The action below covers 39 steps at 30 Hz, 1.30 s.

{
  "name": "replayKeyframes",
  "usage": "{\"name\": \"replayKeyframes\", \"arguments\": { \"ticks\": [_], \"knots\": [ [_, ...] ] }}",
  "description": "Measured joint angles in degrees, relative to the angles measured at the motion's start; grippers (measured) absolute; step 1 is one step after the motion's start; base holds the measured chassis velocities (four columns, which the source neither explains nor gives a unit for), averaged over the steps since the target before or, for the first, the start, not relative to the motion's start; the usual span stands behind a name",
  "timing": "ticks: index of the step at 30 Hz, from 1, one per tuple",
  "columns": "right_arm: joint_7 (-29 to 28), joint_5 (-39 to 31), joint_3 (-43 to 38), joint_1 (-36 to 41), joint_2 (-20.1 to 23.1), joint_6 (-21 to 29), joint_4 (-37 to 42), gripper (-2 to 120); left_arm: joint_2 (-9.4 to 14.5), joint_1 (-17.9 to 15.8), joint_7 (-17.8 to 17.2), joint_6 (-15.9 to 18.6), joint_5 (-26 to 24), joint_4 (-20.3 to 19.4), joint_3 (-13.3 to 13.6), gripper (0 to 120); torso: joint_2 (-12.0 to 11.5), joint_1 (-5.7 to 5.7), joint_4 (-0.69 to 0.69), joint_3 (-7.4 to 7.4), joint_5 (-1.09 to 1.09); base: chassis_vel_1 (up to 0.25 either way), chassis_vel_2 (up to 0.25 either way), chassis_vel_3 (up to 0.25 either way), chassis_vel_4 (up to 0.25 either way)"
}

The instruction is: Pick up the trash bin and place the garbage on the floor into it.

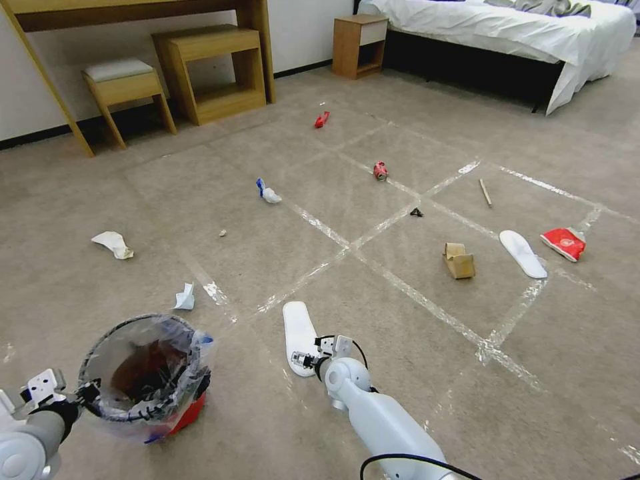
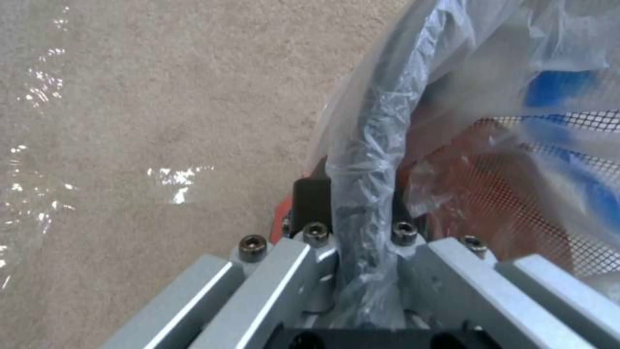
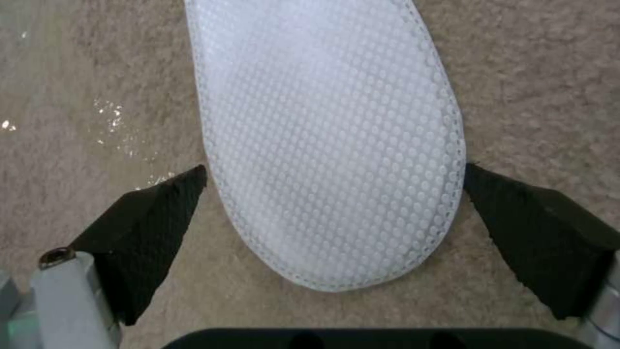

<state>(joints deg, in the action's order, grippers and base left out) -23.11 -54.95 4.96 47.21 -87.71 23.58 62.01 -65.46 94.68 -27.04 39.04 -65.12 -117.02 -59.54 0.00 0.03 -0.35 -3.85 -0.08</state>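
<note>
At the lower left of the head view my left gripper [image 1: 81, 393] is shut on the dark rim of the red trash bin [image 1: 143, 373]; the left wrist view has the gripper [image 2: 352, 208] clamped over the bagged rim [image 2: 368, 145]. My right gripper [image 1: 304, 361] is open, low over the heel end of a white slipper sole [image 1: 298, 330]. The sole [image 3: 329, 135] lies flat on the floor between the two black fingers [image 3: 155, 218]. More garbage lies about: another sole [image 1: 523, 253], red wrapper [image 1: 564, 243], cardboard box [image 1: 459, 260], stick [image 1: 485, 192], red can [image 1: 380, 171], white-blue wad [image 1: 268, 192].
Further litter lies on the carpet: a red wrapper [image 1: 322, 119], a white wad [image 1: 113, 244], a white-blue scrap [image 1: 185, 297]. A wooden desk [image 1: 133, 10], stool [image 1: 127, 83] and shelf unit [image 1: 213, 70] line the far wall. A bedside table [image 1: 359, 43] and bed [image 1: 507, 30] stand far right.
</note>
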Motion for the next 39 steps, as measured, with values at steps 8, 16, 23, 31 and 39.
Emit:
{"name": "replayKeyframes", "arguments": {
  "ticks": [8, 16, 23, 31, 39],
  "knots": [
    [0.54, 0.30, -0.14, -0.33, -0.53, -0.53, -1.35, 100, -0.05, -0.25, 0.00, -0.10, 0.07, 0.12, 0.44, 1, 0.01, 0.00, 0.00, 0.01, 0.00, 0.000, 0.000, 0.000, 0.000],
    [0.89, 0.70, 0.12, -0.51, -0.94, -1.09, -2.11, 100, -0.07, -0.48, -0.01, -0.36, 0.26, 0.35, 0.71, 1, 0.02, 0.00, -0.01, 0.01, -0.01, 0.000, 0.000, 0.000, 0.000],
    [1.37, 1.21, 0.22, -0.47, -1.43, -1.99, -2.86, 98, -0.18, -0.47, -0.02, -0.39, 0.33, 0.35, 0.91, 1, 0.02, 0.00, -0.03, 0.01, -0.03, 0.000, 0.000, 0.000, 0.000],
    [1.65, 1.68, 0.53, 0.05, -1.19, -2.39, -2.62, 83, -0.33, -0.58, -0.05, -0.49, 0.42, 0.21, 1.11, 1, 0.03, -0.01, -0.05, 0.02, -0.03, 0.000, 0.000, 0.000, 0.000],
    [1.97, 2.10, 0.92, 0.17, -1.12, -2.85, -2.80, 64, -0.50, -0.82, -0.06, -0.64, 0.62, 0.21, 1.53, 1, 0.02, -0.01, -0.04, 0.01, -0.03, 0.000, 0.000, 0.000, 0.000]
  ]
}}
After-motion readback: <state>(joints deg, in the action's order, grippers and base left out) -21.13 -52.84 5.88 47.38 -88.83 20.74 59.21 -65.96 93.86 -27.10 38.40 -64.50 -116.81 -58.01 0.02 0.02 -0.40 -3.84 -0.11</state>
